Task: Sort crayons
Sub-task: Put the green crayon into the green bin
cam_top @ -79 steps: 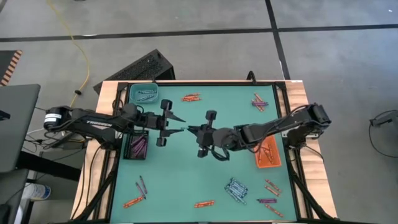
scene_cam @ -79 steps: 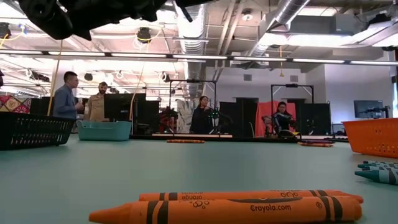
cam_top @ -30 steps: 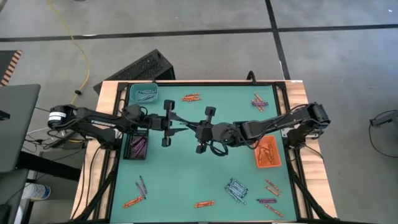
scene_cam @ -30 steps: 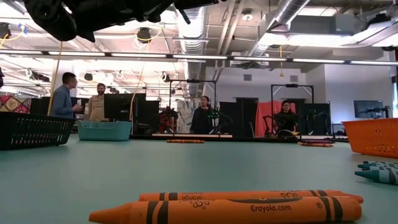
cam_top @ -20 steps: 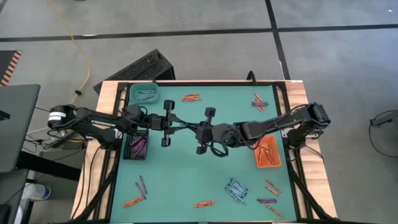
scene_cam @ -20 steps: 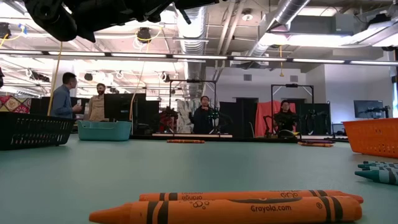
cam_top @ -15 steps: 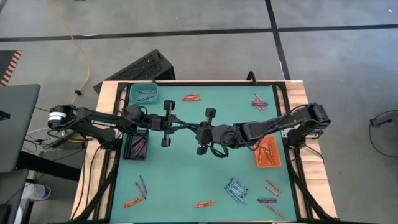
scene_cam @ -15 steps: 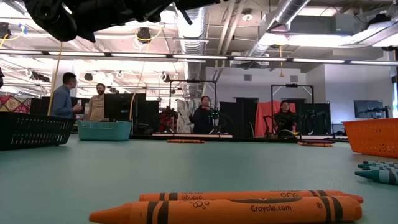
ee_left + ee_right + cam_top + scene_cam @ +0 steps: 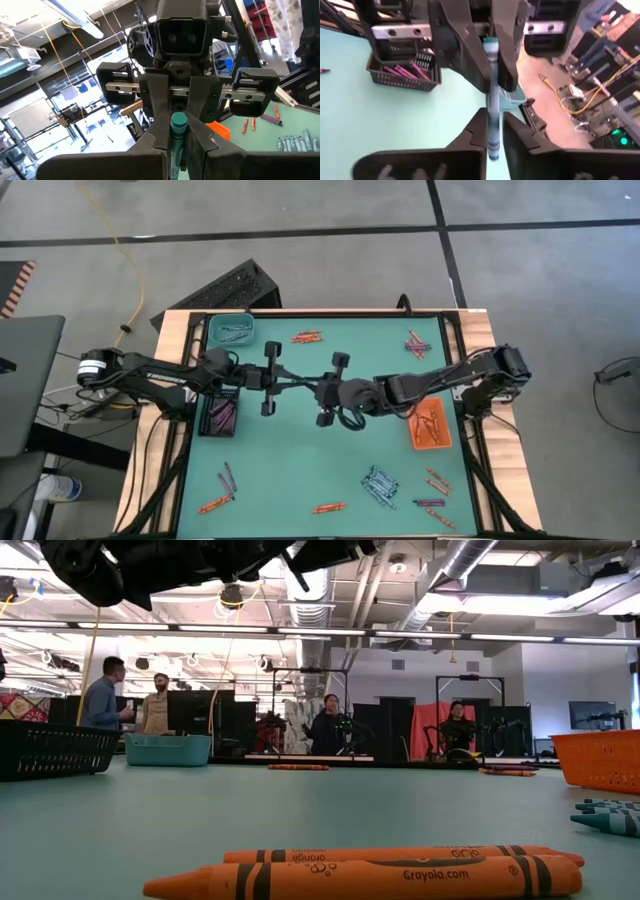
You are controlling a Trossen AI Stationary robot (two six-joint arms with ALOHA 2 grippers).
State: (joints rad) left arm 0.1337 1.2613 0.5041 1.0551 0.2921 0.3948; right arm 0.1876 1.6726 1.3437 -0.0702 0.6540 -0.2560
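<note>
Above the middle of the table my two grippers meet tip to tip. A blue-grey crayon (image 9: 492, 95) runs between them, lifted clear of the table. My left gripper (image 9: 297, 383) comes from the table's left and is shut on it. My right gripper (image 9: 494, 132) comes from the right; its fingers stand slightly open on either side of the crayon's other end, with a thin gap showing. Loose crayons lie about: orange-red (image 9: 307, 337), blue-grey (image 9: 380, 484), orange-red (image 9: 380, 875). My left gripper pinches the crayon's left end (image 9: 490, 50) between its two fingers (image 9: 507, 55). The fingers come about level from the table's left and lie along the crayon. The crayon sits roughly level, clear of the table, its other end reaching between my right gripper's fingers.
A teal tray (image 9: 232, 330) stands at the far left, with a black tray (image 9: 220, 416) of purple crayons nearer. An orange tray (image 9: 431, 426) sits at the right. More crayons lie far right (image 9: 418, 345), near right (image 9: 436, 480) and near left (image 9: 220, 498). People stand beyond the table.
My left gripper's fingers have closed together onto the crayon that my right gripper holds out. Both arms have kept their place above the middle of the table.
</note>
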